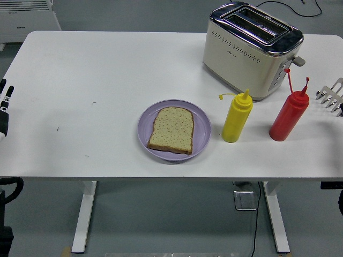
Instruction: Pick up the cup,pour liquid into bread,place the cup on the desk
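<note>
No cup shows; the yellow squeeze bottle [236,119] just right of the purple plate [144,126] holding bread [171,129] looks light, soft-walled, best gripped mid-body. Left robot hand [4,104] empty, fingers extended; right robot hand [332,95] undeterminable

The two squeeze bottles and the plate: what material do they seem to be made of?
The yellow bottle and red bottle look like soft, glossy plastic, with thin nozzles and caps on tethers. The purple plate looks like smooth matte plastic or ceramic; I cannot tell which.
</note>
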Robot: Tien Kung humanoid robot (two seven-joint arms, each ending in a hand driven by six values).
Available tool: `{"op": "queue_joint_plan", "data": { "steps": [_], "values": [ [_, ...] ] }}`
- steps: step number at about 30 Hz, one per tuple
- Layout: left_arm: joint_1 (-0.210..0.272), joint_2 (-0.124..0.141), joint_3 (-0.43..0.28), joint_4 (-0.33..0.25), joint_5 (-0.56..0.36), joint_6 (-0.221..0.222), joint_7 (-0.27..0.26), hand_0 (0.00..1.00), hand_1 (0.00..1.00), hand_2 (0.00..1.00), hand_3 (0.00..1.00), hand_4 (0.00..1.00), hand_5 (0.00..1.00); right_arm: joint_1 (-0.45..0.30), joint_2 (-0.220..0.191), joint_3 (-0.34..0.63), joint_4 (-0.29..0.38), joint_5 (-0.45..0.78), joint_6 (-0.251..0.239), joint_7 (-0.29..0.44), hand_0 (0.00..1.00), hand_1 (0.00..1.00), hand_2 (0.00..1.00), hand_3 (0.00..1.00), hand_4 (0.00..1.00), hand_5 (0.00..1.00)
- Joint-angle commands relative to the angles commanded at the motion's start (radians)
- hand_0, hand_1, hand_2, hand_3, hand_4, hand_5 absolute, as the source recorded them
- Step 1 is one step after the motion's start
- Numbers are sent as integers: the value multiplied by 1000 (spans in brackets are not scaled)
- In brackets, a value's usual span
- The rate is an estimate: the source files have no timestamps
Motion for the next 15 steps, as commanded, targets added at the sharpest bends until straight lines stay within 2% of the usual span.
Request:
{"op": "queue_joint_plan", "data": {
  "steps": [15],
  "values": [
    [-2, -1, -3, 0, 1, -1, 0, 836, 842, 858, 744, 667, 998, 8, 5, -9, -9, 0, 1, -6, 776, 720, 750, 780, 618, 652]
  ]
}}
